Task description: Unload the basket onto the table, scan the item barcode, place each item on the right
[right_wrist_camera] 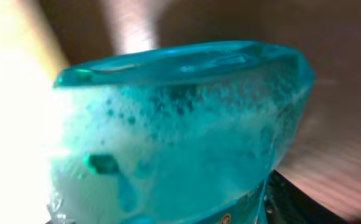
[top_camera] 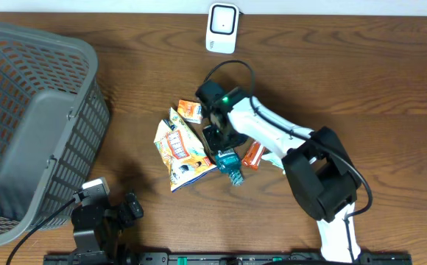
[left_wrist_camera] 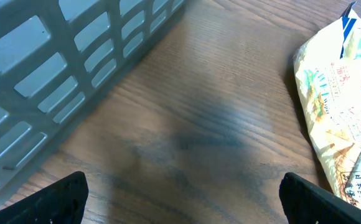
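Note:
A teal bottle (top_camera: 230,163) lies in the middle of the table between a snack bag (top_camera: 180,151) and an orange packet (top_camera: 252,154). My right gripper (top_camera: 217,140) reaches down onto it from the right. In the right wrist view the foamy teal bottle (right_wrist_camera: 180,124) fills the frame, with one dark finger (right_wrist_camera: 292,199) against its lower right side; the other finger is hidden. A white scanner (top_camera: 221,28) stands at the far edge. My left gripper (left_wrist_camera: 187,202) hangs open over bare wood at the front left, holding nothing.
A large grey basket (top_camera: 22,110) takes up the left side, and its slatted wall (left_wrist_camera: 56,68) is close to the left gripper. A small orange box (top_camera: 190,110) lies behind the snack bag (left_wrist_camera: 345,99). The right arm's cable loops toward the scanner.

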`<state>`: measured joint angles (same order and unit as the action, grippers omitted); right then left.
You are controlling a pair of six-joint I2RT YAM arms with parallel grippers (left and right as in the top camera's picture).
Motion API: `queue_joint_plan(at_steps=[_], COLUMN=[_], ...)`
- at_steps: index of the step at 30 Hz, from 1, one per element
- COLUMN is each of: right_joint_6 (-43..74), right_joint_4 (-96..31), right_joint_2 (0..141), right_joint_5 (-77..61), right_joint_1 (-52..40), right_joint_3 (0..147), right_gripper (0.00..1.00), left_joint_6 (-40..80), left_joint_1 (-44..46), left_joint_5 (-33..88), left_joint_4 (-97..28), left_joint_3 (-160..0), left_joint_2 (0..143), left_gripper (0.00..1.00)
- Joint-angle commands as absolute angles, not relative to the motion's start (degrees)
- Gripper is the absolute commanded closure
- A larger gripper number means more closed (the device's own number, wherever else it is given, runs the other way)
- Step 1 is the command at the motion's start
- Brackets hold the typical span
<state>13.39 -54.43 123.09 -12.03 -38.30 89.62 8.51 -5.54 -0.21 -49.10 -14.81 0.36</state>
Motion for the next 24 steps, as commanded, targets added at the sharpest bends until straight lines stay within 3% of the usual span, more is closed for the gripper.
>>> queue_joint_plan(at_steps=[1,12,19,24], right_joint_6=[4.5,-2.4,4.5,5.1], right_joint_4=[-55.4,-55.5,-54.8,-53.3], right_joint_2=[128.3,128.3,128.3,128.3], right_joint_5=[-28.3,-36.2,-22.6,-21.5], right_joint_1=[-36.5,-31.0,-30.2,-30.9], right_joint_3=[86.7,86.7,86.7,86.7], right_gripper=[0.52,0.51,0.43,0.43], left_joint_6=[7.3,7.3,7.3,7.3], left_joint_1=[-5.8,-5.8,-5.8,-5.8], left_joint_5=[-0.7,-0.7,-0.7,-0.7], left_joint_4=[-51.8,-51.8,-51.8,-51.8], left_joint_3=[-13.9,-13.9,-13.9,-13.9], left_joint_2=[0.3,0.3,0.3,0.3], left_gripper=[0.02,0.02,0.02,0.02])
